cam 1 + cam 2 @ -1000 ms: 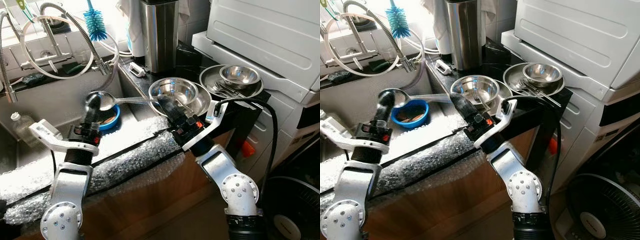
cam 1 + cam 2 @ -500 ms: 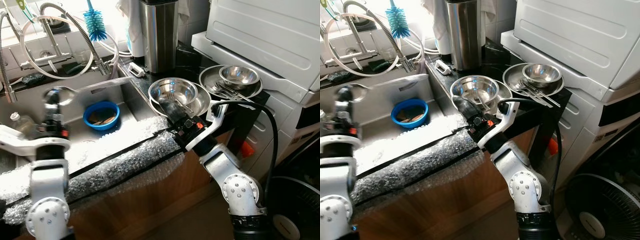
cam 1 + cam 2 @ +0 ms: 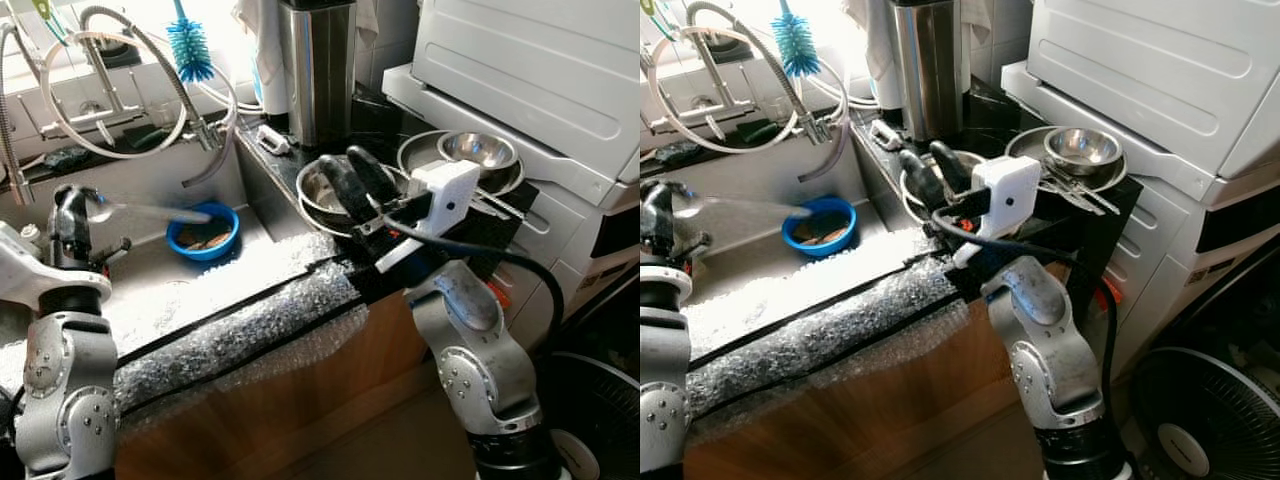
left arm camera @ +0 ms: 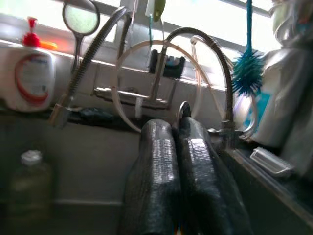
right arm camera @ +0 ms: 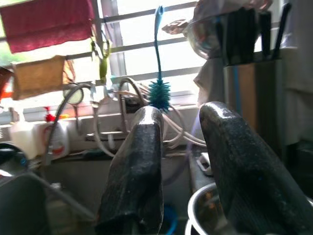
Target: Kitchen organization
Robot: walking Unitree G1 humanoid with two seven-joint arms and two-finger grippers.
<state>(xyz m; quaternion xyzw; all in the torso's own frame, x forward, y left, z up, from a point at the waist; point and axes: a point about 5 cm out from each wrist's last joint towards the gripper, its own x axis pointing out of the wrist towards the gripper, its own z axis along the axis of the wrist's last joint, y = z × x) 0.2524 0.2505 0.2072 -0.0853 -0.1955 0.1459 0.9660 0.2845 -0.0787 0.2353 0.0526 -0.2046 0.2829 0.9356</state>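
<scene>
The left pincer [image 3: 68, 205] is seen over the sink [image 3: 150, 190], its fingers [image 4: 155, 147] pressed together on the bowl end of a ladle [image 3: 150, 211], whose long, blurred shaft is stretched out toward the blue bowl [image 3: 204, 232] in the basin. The grip is told best by the left wrist view, where the metal rim of the ladle's bowl can be made out poking from between the two black fingers. A soap bottle with a red pump [image 4: 30, 73] on the sill behind the sprung faucet [image 4: 195, 63] is also shown there.

The right pincer [image 3: 347, 182] is held raised above the stacked steel bowls [image 3: 325, 190] at the table's [image 3: 290, 160] near edge, its fingers [image 5: 139, 161] spread apart with nothing between them. From the right wrist view a teal bottle brush [image 5: 159, 90] is seen through the gap, hanging at the window, and a red cloth [image 5: 49, 24] is hung high up beside it.

Farther right, a second steel bowl [image 3: 478, 150] is set in a wide pan [image 3: 420, 160] with utensils laid across it, tight against the white appliance [image 3: 520, 70]. A tall steel canister [image 3: 318, 70] is stood at the back. The front edge is padded with bubble wrap [image 3: 250, 320]. Open room is left over the basin between the two arms.
</scene>
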